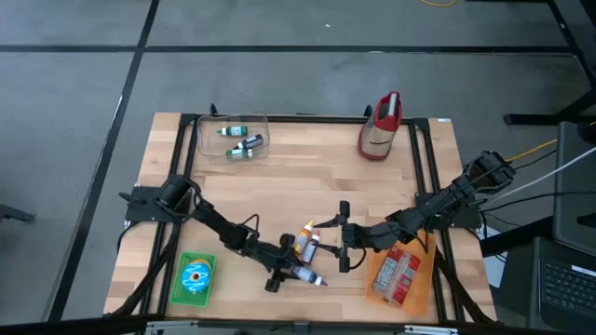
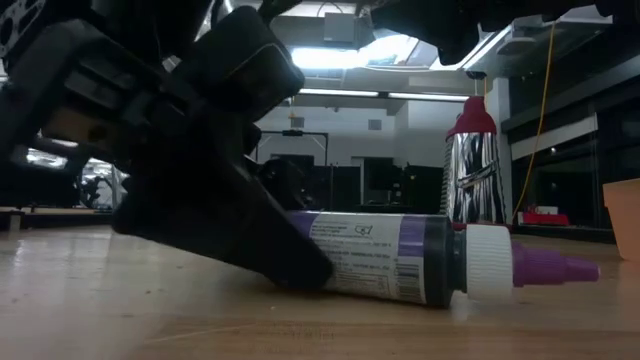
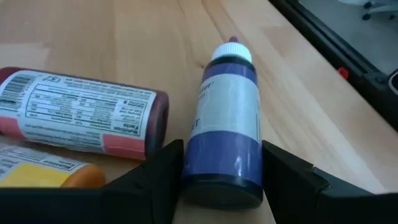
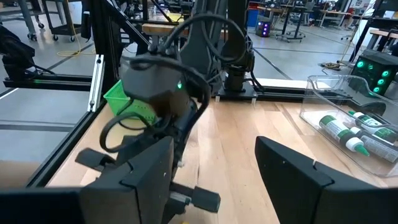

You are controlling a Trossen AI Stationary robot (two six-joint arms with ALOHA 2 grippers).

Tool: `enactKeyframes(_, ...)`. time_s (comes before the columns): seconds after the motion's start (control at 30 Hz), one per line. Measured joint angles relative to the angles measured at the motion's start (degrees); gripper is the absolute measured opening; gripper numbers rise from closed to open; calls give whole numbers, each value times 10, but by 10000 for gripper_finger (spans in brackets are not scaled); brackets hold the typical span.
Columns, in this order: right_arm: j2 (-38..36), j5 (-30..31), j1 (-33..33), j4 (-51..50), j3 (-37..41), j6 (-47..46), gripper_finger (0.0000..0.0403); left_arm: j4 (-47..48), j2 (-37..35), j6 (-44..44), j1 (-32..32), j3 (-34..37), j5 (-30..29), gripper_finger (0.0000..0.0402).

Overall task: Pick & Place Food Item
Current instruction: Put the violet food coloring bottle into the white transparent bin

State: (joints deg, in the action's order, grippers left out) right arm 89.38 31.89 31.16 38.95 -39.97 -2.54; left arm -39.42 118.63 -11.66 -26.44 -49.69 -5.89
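Observation:
A purple bottle [image 3: 227, 106] with a white cap lies on its side on the wooden table [image 1: 307, 177], near the front edge [image 1: 309, 275]. My left gripper [image 1: 291, 272] comes in low from the left. Its open fingers stand on either side of the bottle's base end [image 3: 221, 186], pointing along the bottle. In the low view one dark finger [image 2: 250, 230] hides the bottle's base. Just beyond lie a red-labelled bottle [image 3: 81, 118] and a yellow one [image 3: 43, 174]. My right gripper [image 1: 343, 240] waits open above the table, right of these bottles. My left gripper's fingers [image 3: 158, 180] lie close against both sides of the purple bottle's base end, slanting down from the table's left and along the bottle. I cannot tell whether they touch it. The bottle lies flat on the table.
A green basket [image 1: 196, 277] sits at the front left, and an orange tray [image 1: 421, 279] with a packet at the front right. A clear bin [image 1: 235, 140] of green bottles stands at the back left. A red and silver pouch [image 1: 380, 126] stands at the back right.

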Motion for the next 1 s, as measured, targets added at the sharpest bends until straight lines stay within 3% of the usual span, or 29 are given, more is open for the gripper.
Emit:
enactKeyframes(0.13,0,0,0,-1,0,0,230,-8,-2,16,0,0,-2,186)
enactKeyframes(0.37,0,0,0,-3,0,-1,230,-10,-4,20,0,0,-1,132)
enactKeyframes(0.73,0,0,0,-3,0,-2,231,17,-23,22,4,1,0,133)
enactKeyframes(1.0,0,-16,0,-5,0,-7,231,142,-120,35,4,22,-36,132)
